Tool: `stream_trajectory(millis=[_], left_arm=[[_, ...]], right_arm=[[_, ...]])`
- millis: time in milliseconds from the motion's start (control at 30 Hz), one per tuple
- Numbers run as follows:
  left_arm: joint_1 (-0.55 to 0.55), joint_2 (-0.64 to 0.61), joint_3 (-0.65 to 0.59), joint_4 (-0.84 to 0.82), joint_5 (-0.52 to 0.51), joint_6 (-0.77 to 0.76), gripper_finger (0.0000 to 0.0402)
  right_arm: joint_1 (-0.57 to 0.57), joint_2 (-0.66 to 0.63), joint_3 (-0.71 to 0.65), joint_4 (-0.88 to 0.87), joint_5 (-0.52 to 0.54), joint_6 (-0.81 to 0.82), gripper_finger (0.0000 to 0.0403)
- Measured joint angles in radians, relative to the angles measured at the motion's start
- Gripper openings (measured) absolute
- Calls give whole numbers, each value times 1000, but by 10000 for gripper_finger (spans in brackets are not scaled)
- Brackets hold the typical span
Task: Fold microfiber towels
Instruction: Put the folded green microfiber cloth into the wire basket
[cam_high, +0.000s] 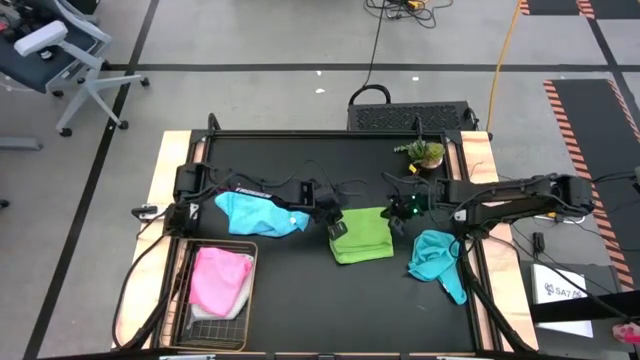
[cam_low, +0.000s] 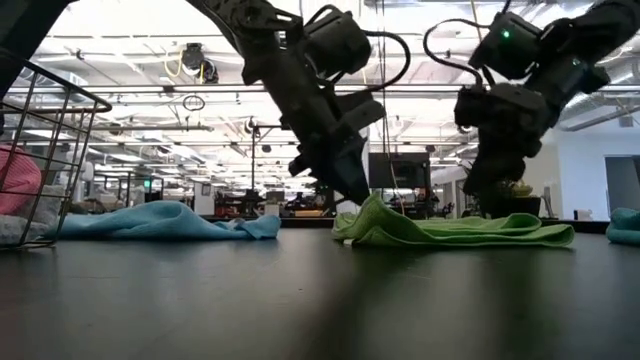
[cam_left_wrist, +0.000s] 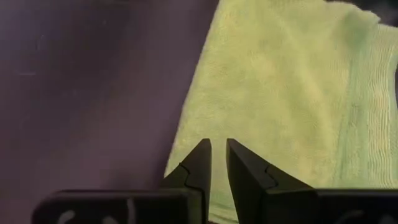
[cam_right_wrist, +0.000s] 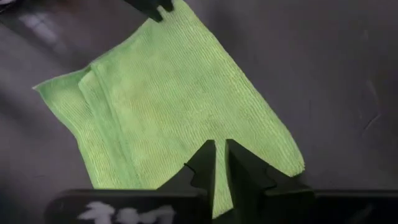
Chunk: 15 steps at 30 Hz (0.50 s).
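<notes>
The lime green towel lies folded on the black table's middle, with its left edge raised in a small peak. My left gripper hovers at that left edge, open only a slit. My right gripper hangs above the towel's far right corner, clear of it, its fingers also a slit apart. The light blue towel lies crumpled to the left. The teal towel lies crumpled to the right. The pink towel rests in the wire basket. My left gripper's fingertips point down at a slant beside the green towel's raised left edge. I cannot tell whether they touch it, and nothing shows between the fingers in the left wrist view.
The wire mesh basket stands at the near left corner. A small potted plant stands at the far right. Bare table lies in front of the green towel, toward the near edge.
</notes>
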Motion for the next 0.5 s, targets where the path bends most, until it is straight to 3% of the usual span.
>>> stream_trajectory(millis=[233, 500], left_arm=[[38, 0, 0, -32, 22, 59, 55], [61, 8, 0, -28, 157, 127, 119]], right_arm=[[0, -4, 92, -10, -4, -4, 77], [0, -16, 153, -10, -52, -5, 106]])
